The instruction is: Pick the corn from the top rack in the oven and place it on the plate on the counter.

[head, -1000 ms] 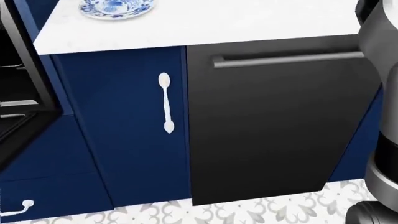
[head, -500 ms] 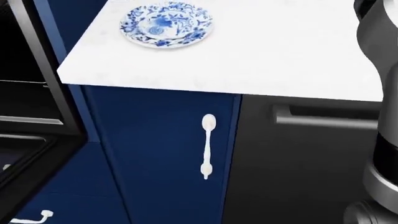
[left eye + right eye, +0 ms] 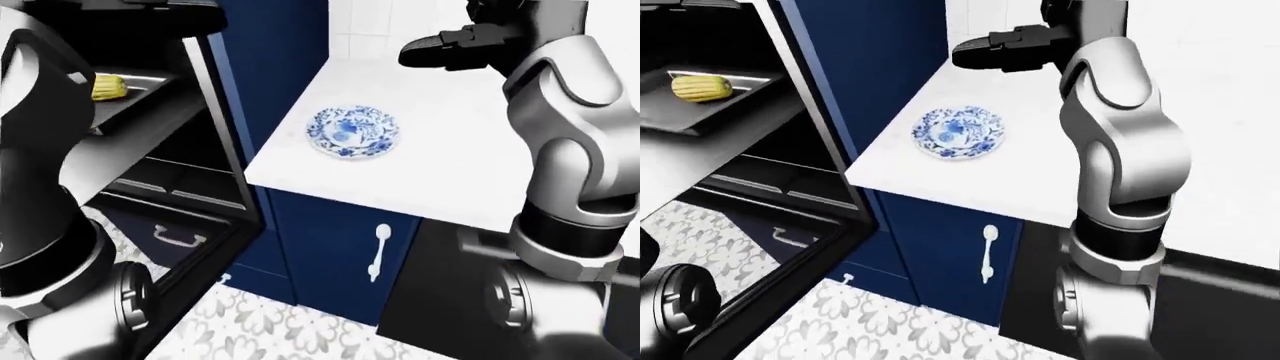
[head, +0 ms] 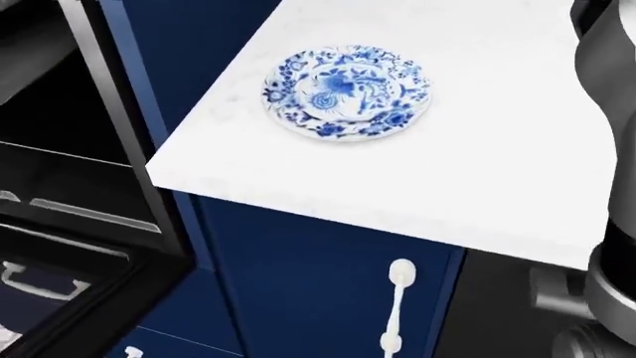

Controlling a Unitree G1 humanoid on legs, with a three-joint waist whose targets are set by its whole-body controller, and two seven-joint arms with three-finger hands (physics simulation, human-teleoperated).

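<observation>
The yellow corn (image 3: 702, 88) lies on a dark tray (image 3: 680, 112) on the oven's upper rack, at the top left of the right-eye view. A blue-and-white patterned plate (image 4: 346, 93) sits bare on the white counter (image 4: 517, 171), near its left end. My right hand (image 3: 985, 49) hovers high above the counter to the upper right of the plate, its black fingers stretched out and holding nothing. My left arm (image 3: 40, 150) fills the left of the left-eye view and partly covers the oven. Its hand shows in part at the top edge.
The oven door (image 3: 190, 255) hangs open at the lower left, above the patterned floor (image 3: 890, 322). Under the counter are a blue cabinet with a white handle (image 4: 396, 313) and a black dishwasher front (image 3: 1210, 300). A tall blue panel (image 3: 270, 67) separates oven and counter.
The head camera has swung upward and to the left. The plate and counter edge slid down and to the right in its view, and the dishwasher front dropped partly out at the lower right.
</observation>
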